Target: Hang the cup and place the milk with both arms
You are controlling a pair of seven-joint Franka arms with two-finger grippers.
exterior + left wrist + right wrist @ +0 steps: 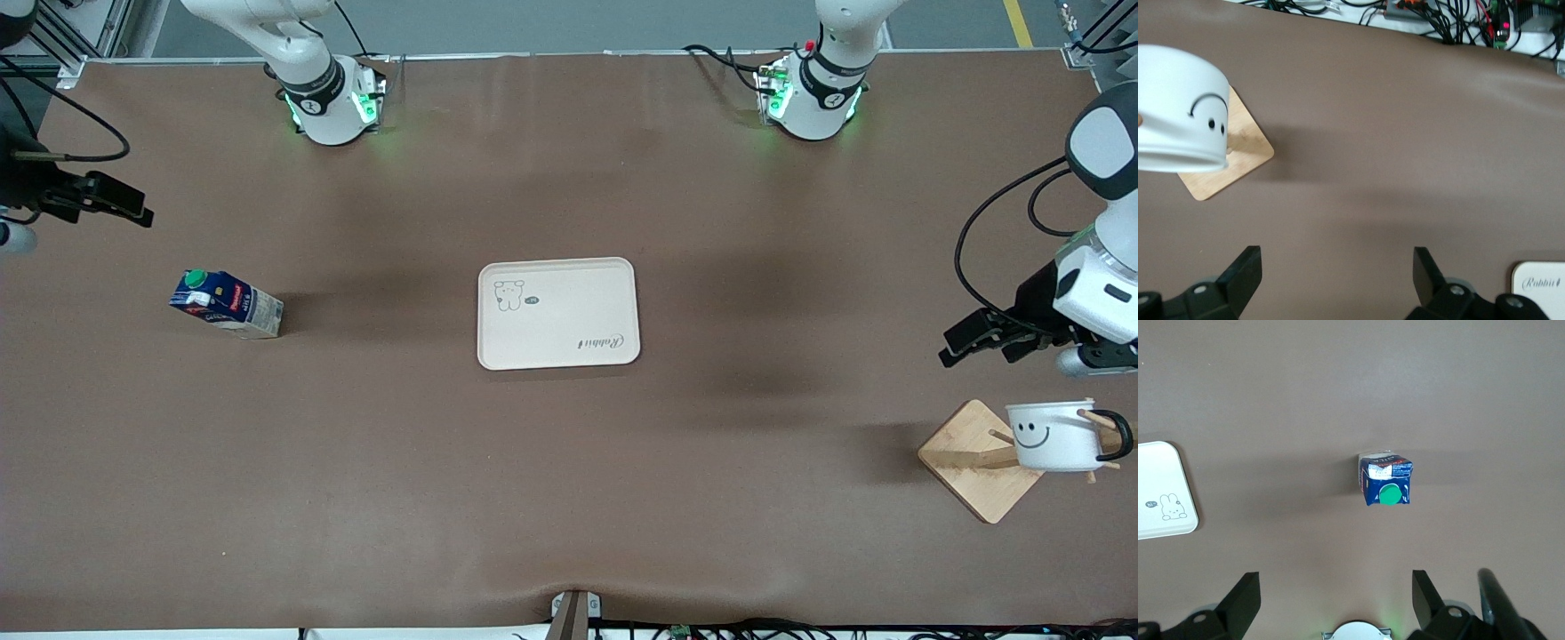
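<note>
- The brown worktop (569, 498) carries everything; the tray serves as landmark.
- The left arm (1098, 267) reaches in at its own end of the worktop, its gripper (978, 342) up in the air above bare worktop between the tray and the rack, fingers (1245, 270) spread wide, holding nothing.
- The right arm's gripper (107, 203) hangs above the worktop at the right arm's end, well apart from the tray, its fingers (1245, 593) also wide open and empty.
- The tray (558, 313) is cream, rounded at the corners, with a small rabbit drawing, and lies flat mid-worktop.
- The rack (973, 458) is a wooden square base with pegs, toward the left arm's end from the tray and nearer the front camera.
- The cup (1053, 436), white with a black smiley and thin black handle, hangs on a rack peg.
- The milk (227, 304), dark blue with a green cap and pale lower part, stands on the worktop toward the right arm's end, well apart from the tray.
</note>
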